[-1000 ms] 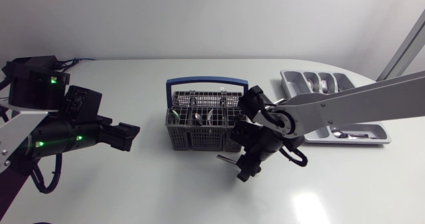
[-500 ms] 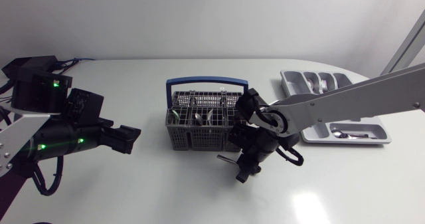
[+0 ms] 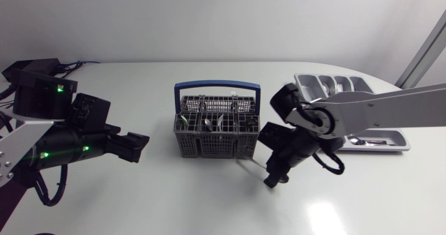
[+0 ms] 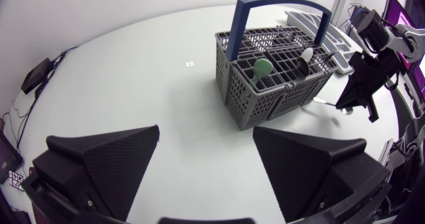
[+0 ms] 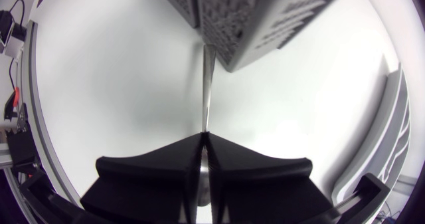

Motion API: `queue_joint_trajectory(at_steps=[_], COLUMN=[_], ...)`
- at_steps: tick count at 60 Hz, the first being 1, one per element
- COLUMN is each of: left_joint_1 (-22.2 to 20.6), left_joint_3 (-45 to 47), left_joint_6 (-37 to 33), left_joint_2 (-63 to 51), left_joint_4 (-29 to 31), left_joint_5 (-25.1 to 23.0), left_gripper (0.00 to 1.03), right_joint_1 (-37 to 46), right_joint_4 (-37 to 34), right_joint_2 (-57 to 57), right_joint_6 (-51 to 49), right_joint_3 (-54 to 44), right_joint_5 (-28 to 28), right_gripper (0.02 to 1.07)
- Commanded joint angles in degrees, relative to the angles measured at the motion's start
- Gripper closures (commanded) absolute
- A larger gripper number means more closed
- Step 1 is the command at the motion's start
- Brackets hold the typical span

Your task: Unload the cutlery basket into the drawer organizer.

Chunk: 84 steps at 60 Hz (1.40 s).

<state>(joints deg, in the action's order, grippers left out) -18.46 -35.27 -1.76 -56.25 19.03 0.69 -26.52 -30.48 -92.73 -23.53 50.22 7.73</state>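
The grey cutlery basket point(image 3: 214, 129) with a blue handle stands mid-table and holds several utensils. My right gripper point(image 3: 272, 177) hovers low in front of the basket's right corner, shut on the end of a slim silver utensil point(image 3: 253, 164). In the right wrist view the utensil point(image 5: 207, 84) runs straight out from between the pressed-together fingers point(image 5: 172, 159) toward the basket point(image 5: 265, 24). The grey drawer organizer point(image 3: 394, 143) lies at the right with some cutlery in it. My left gripper point(image 3: 136, 146) is held open left of the basket, with nothing between its fingers point(image 4: 113, 164).
The left wrist view looks across bare table to the basket point(image 4: 265, 91), where a green-headed utensil point(image 4: 263, 66) stands up. My right gripper point(image 4: 357, 94) shows just beyond the basket. White tabletop lies in front of both grippers.
My right gripper has shut on the silver utensil and shifted right with it, away from the basket's front. The left arm has stayed put.
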Motion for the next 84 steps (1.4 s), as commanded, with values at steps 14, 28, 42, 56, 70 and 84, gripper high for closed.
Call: queue_joint_trajectory(at_steps=[14, 28, 42, 56, 70, 84], left_joint_1=[-0.4, -0.4, -0.4, -0.4, -0.4, -0.6], left_joint_3=[1.8, 1.8, 2.0, 2.4, 2.7, 2.9], left_joint_6=[-0.6, -0.6, -0.5, -0.2, -0.3, -0.1], left_joint_2=[0.7, 0.7, 0.8, 0.8, 0.9, 0.9], left_joint_4=[-0.7, -0.9, -1.0, -1.4, -1.6, -2.0], left_joint_5=[-0.2, -0.2, -0.2, -0.2, -0.2, -0.2], left_gripper=[0.05, 0.05, 0.05, 0.05, 0.05, 0.05], right_joint_1=[17.2, 21.2, 31.2, 37.2, 39.8, 42.0], right_joint_4=[-0.5, 2.4, 1.1, -0.5, -6.3, -4.6], right_joint_2=[9.5, 14.9, 19.0, 18.6, 20.7, 17.7], right_joint_6=[2.0, 2.0, 8.8, 12.7, 10.1, 12.9], right_joint_3=[-2.9, -8.8, -6.3, -4.9, -3.5, -2.5], right_joint_5=[-0.2, -5.7, -4.7, -0.3, 1.7, -0.3], right_gripper=[1.01, 1.01, 1.01, 1.01, 1.02, 1.01])
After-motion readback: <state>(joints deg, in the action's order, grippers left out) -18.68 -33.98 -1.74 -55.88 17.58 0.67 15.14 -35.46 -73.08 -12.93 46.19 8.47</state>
